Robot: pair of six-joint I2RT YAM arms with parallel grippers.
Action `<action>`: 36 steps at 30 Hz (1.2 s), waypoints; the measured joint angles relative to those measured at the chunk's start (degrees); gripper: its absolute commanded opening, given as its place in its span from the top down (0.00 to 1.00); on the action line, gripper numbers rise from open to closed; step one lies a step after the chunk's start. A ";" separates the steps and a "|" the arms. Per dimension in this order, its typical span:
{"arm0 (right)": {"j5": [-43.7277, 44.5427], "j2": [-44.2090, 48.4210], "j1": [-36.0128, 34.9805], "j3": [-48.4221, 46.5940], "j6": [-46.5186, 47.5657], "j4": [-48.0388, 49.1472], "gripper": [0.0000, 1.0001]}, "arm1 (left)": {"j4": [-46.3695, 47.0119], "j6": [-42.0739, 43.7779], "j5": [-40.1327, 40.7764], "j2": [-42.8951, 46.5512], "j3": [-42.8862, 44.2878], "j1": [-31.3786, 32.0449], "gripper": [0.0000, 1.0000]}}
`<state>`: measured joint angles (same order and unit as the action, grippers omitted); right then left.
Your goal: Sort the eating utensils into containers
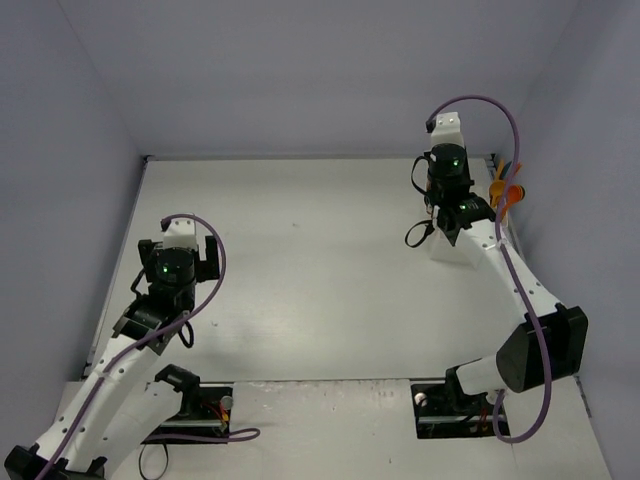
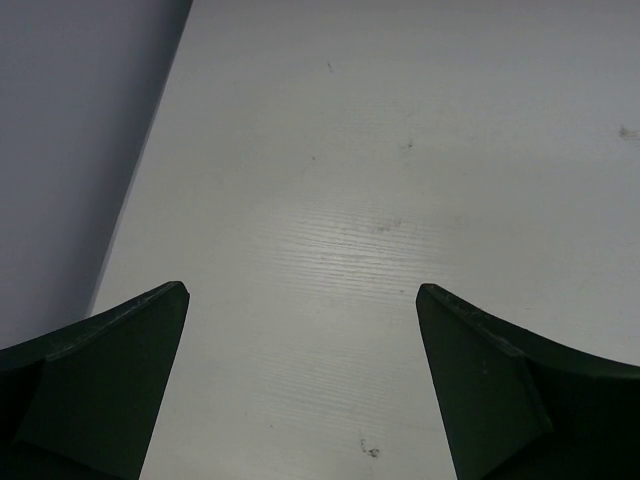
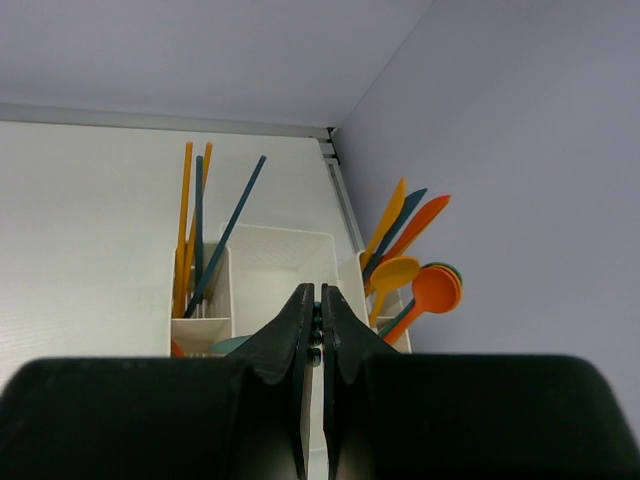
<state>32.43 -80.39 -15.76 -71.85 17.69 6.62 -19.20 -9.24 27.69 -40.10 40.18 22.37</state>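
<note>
The white container (image 3: 275,265) stands by the far right wall, and in the top view my right arm hides most of it (image 1: 440,248). Orange and teal handles (image 3: 190,230) stand upright in its left compartment. Orange spoons (image 3: 435,288) and knives (image 3: 410,225) lean out of its right side, also visible as eating utensils (image 1: 508,190) from above. My right gripper (image 3: 318,292) hangs just above the middle compartment, shut on nothing, only its own ridged finger pads showing between the jaws. My left gripper (image 2: 302,290) stands wide open over bare table, holding nothing.
The side wall (image 3: 520,150) rises right behind the container, and the back wall meets it at the corner. The left wall (image 2: 70,150) runs close beside my left gripper (image 1: 205,258). Both arm bases sit at the near table edge.
</note>
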 measured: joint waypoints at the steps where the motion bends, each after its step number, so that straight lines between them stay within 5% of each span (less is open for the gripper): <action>1: -0.25 -0.56 0.20 0.58 -0.03 0.64 1.00 | 0.36 0.25 0.54 -0.02 -0.08 0.00 0.03; 14: -2.42 -1.99 0.84 9.64 -4.43 6.53 1.00 | 3.84 1.82 1.39 -2.46 -0.10 0.00 0.03; 24: -5.92 3.86 0.84 14.79 -8.04 5.86 0.51 | 4.38 2.22 1.08 -2.11 -0.10 0.00 0.02; 31: -8.03 17.27 0.84 14.24 -9.80 3.62 0.27 | 4.55 2.26 0.82 -1.83 -0.10 0.00 0.03; 36: -9.06 29.67 0.83 14.10 -11.70 0.72 0.01 | 4.57 2.25 0.69 -1.65 -0.10 0.00 0.03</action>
<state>23.38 -50.71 -14.93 -57.75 5.99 7.34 -14.63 -6.99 28.38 -41.75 40.07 22.37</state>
